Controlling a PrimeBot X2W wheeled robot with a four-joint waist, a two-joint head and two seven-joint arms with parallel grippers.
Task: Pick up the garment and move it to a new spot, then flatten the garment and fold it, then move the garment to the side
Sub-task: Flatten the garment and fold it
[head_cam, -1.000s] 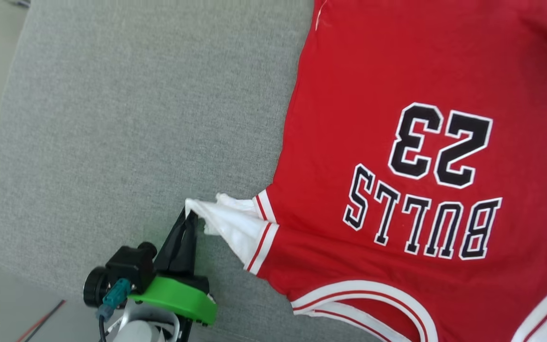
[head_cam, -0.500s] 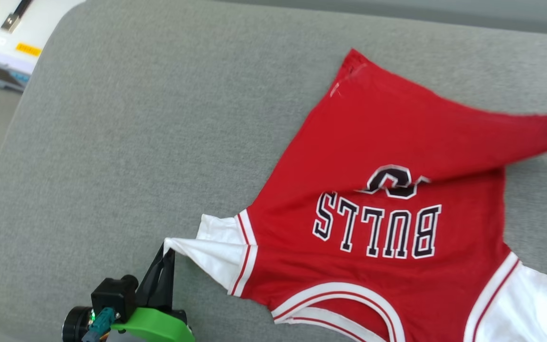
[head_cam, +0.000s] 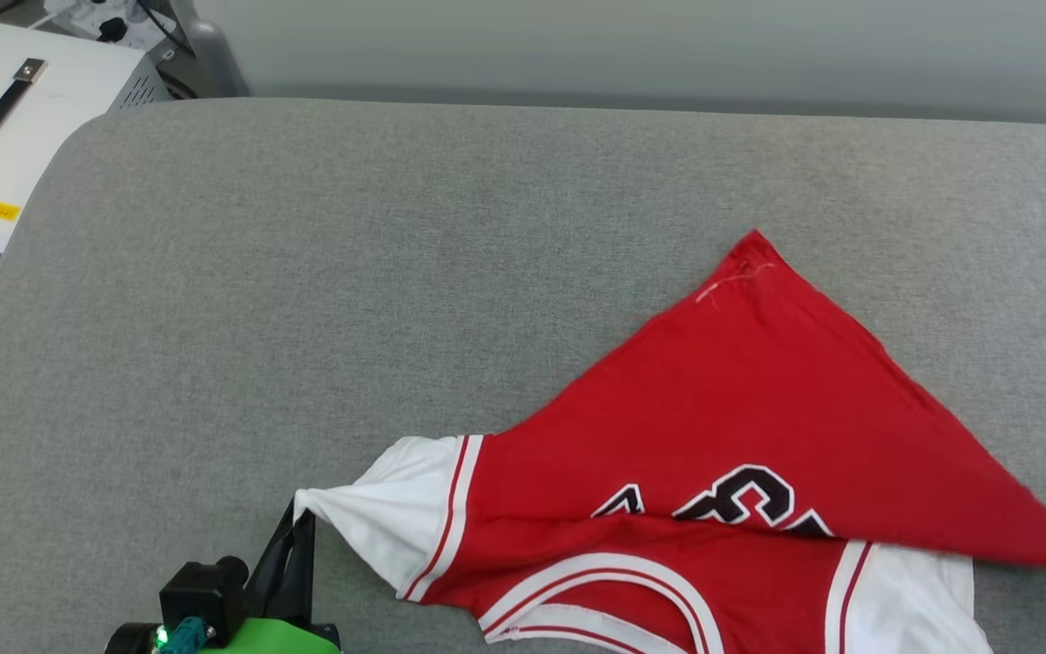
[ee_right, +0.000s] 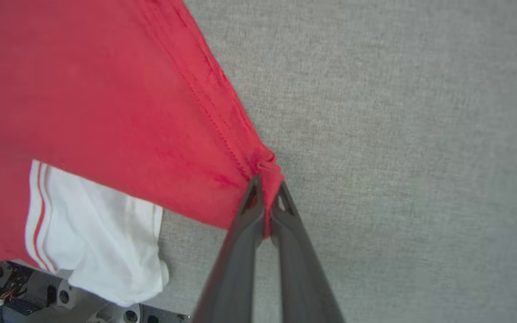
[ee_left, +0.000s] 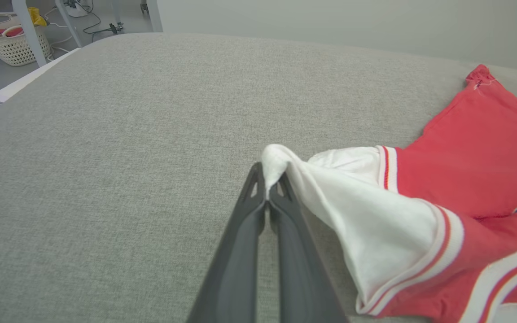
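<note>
We saw the grey woven tabletop (head_cam: 305,272) carrying the soft red garment (head_cam: 741,409), folded triangular, lower right of the head view. Our left gripper (ee_left: 268,190) pinched its white sleeve; our right gripper (ee_right: 266,197) clamped its red hem corner.

Long dark grey fingers (ee_left: 240,251) with triangular cut-outs near tips, green mount (head_cam: 278,639), black camera block (head_cam: 201,595), teal connector (head_cam: 180,633)

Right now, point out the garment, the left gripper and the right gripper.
garment (head_cam: 741,400), head view, red body panel.
left gripper (ee_left: 268,181), left wrist view, between fingertips pinching the white sleeve.
right gripper (ee_right: 268,186), right wrist view, between fingertips pinching the red hem.
</note>
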